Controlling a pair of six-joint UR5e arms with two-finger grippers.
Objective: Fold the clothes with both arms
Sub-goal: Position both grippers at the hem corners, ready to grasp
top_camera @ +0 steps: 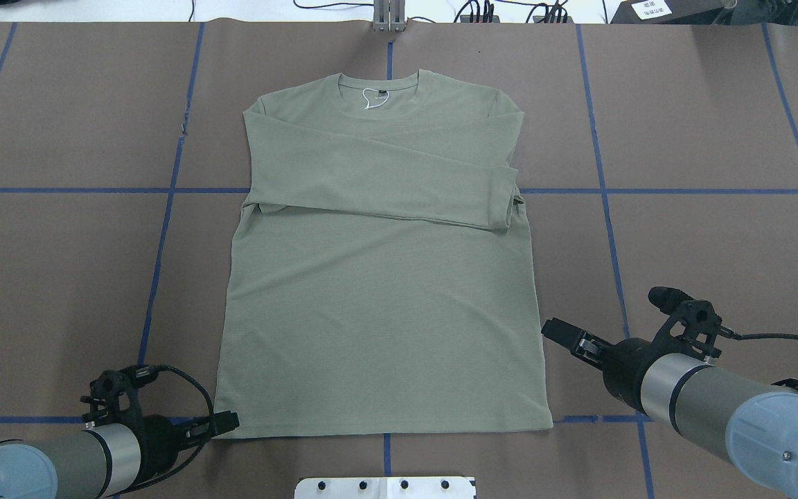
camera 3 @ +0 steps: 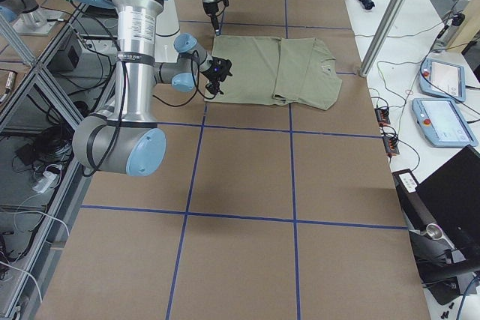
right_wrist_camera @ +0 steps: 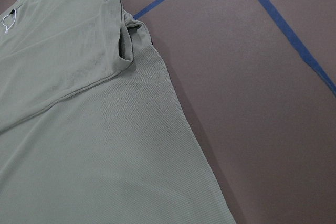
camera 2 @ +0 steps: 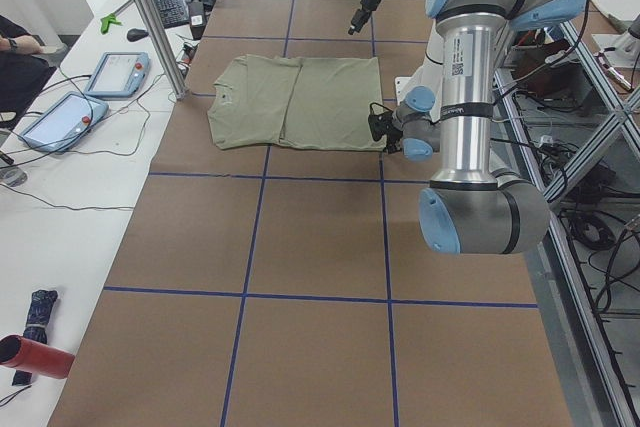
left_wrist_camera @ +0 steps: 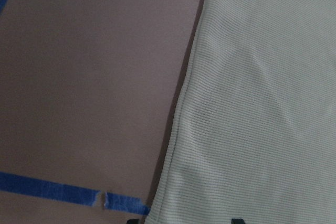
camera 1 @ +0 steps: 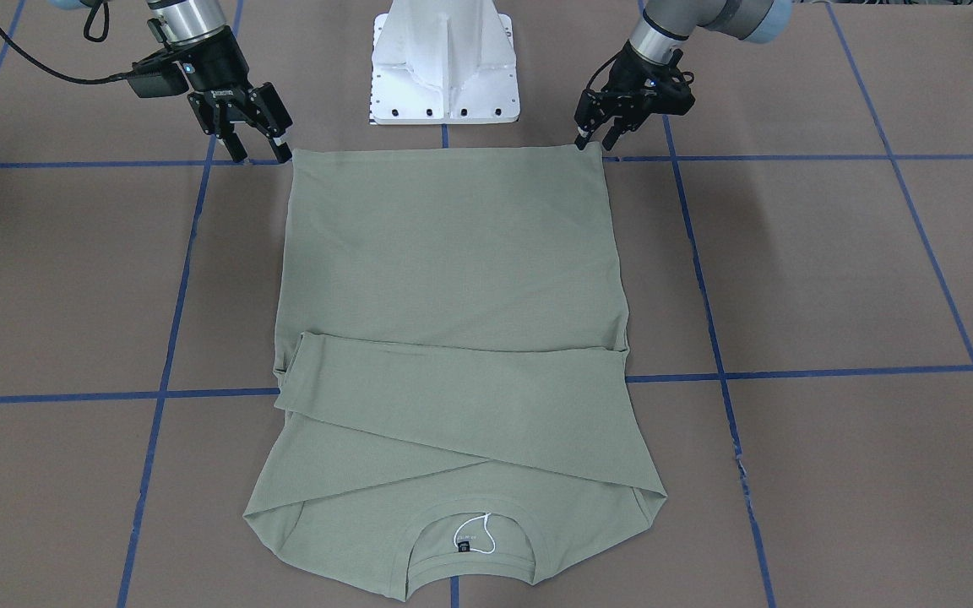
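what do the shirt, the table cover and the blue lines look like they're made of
Shirt: soft fine-knit fabric, matte sage green; tiny waffle-like ribs show up close.
Table cover: probably brown paper or card, matte, flat.
Blue lines: likely adhesive tape; one has a torn nick.

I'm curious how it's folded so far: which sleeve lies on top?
The sleeve with its cuff toward the right claw; it shows whole, hiding most of the other sleeve.

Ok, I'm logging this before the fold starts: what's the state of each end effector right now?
Left end effector: open, holding nothing.
Right end effector: open, holding nothing.
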